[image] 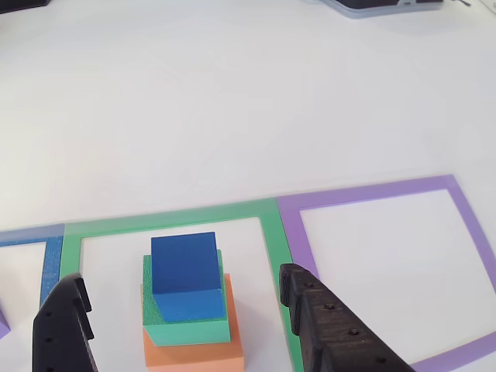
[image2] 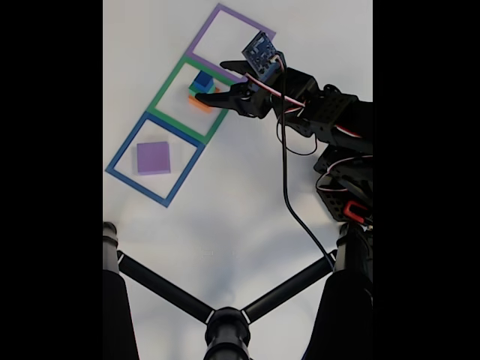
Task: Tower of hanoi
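Fingers (image: 62, 325) of the black tool (image: 182, 291) are rising from the bottom edge of the other view, standing wide apart on either side of a stack of three blocks and touching none of them; both are being cut off by the frame. Between them an orange block (image: 198, 355) is sitting lowest, its bottom cropped, a green block (image: 186, 325) is lying on it, and a blue block (image: 184, 271) is resting on top, slightly turned against the green one. The stack is sitting inside the green taped square (image: 174, 218) on the white desk (image: 232, 108). To the right in that view a purple taped square (image: 372, 192) is sharing a border with the green one, its inside bare, and at the left edge a sliver of a blue taped square (image: 51, 260) is showing. In the fixed view the tool (image2: 214, 84) is reaching over the green square (image2: 174, 75), its jaws spread around the small stack (image2: 201, 88), whose separate blocks are hard to tell apart there. Farther along, a flat purple block (image2: 153, 157) is lying in the blue square (image2: 124, 150). The arm (image2: 330, 120) is trailing a cable toward dark tripod legs (image2: 165, 289) at the bottom.
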Tool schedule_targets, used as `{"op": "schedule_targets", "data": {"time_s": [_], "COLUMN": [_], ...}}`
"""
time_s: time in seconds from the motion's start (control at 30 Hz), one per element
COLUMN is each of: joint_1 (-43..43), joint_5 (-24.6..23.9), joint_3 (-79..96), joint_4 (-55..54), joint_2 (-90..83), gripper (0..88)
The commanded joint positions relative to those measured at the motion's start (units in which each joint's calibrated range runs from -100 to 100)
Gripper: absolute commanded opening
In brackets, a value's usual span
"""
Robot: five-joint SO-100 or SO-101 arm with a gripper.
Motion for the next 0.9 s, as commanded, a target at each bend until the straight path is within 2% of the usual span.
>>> {"op": "schedule_targets", "data": {"time_s": [0.0, 0.47, 0.87], "joint_1": [-1.1, -2.7, -4.0], "joint_5": [0.0, 0.0, 0.0], "joint_3": [-1.0, -4.6, -7.2], "joint_4": [-6.2, -18.5, -19.3], "joint_2": [4.1, 18.3, 21.6], "gripper": [27.0, 25.9, 22.9]}}
